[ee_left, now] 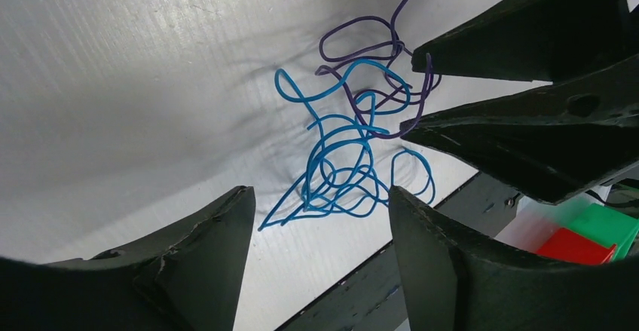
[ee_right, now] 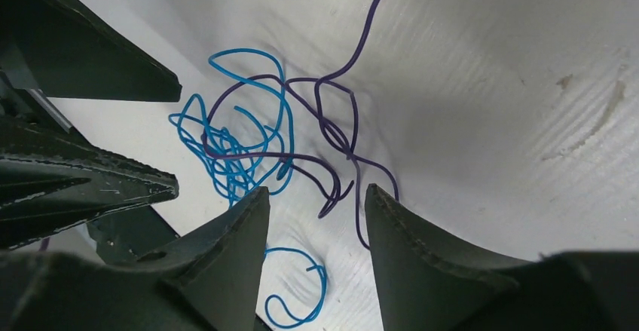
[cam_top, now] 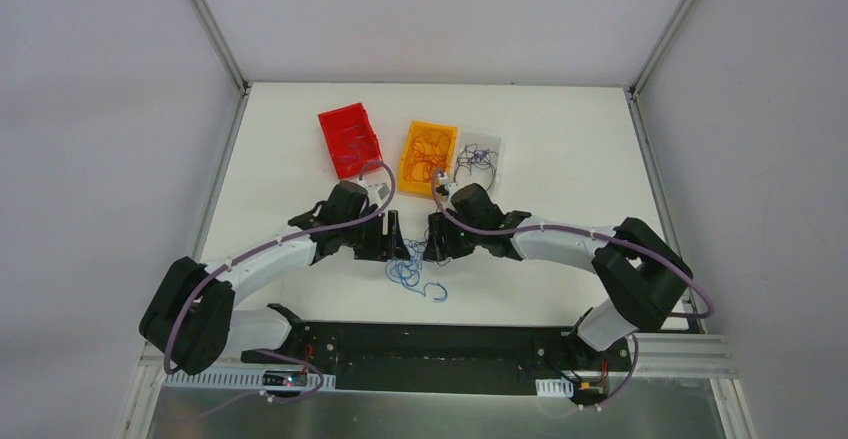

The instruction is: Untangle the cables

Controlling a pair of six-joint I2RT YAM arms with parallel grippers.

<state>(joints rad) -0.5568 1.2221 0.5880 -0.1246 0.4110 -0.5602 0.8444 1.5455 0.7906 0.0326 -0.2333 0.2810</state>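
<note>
Cables [cam_top: 408, 272], seemingly ungripped, between left pincer [ee_left: 320, 195], right pincer [ee_right: 316, 191]

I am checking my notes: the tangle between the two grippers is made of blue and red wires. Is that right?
No: the tangle between the left gripper and right gripper is made of blue and purple wires, not red. Both wrist views show it.

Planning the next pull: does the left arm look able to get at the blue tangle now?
Probably yes: the left gripper is open just above the blue tangle, nothing between; the right gripper is close beside it.
</note>
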